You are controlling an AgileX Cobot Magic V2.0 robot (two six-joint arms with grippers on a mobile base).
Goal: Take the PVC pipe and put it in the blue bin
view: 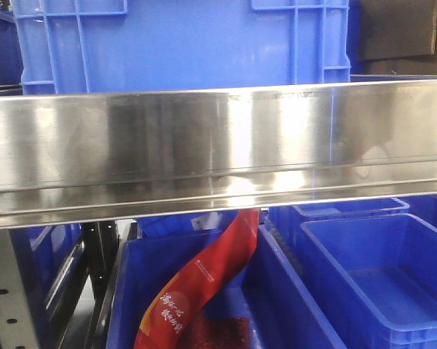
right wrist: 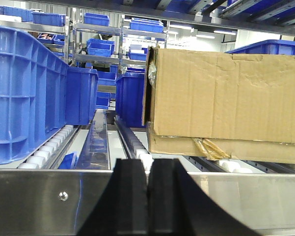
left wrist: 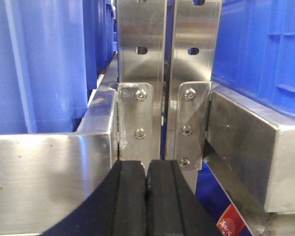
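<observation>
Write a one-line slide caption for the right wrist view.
Right claw shut at a steel rail, facing a cardboard box and blue bins on roller shelving.

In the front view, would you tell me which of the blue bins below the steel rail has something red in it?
The lower-left bin, directly beneath the rail: a red printed bag hangs into it. The bin on the right looks empty.

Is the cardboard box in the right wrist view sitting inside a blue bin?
No, the cardboard box rests directly on the roller track.
</observation>
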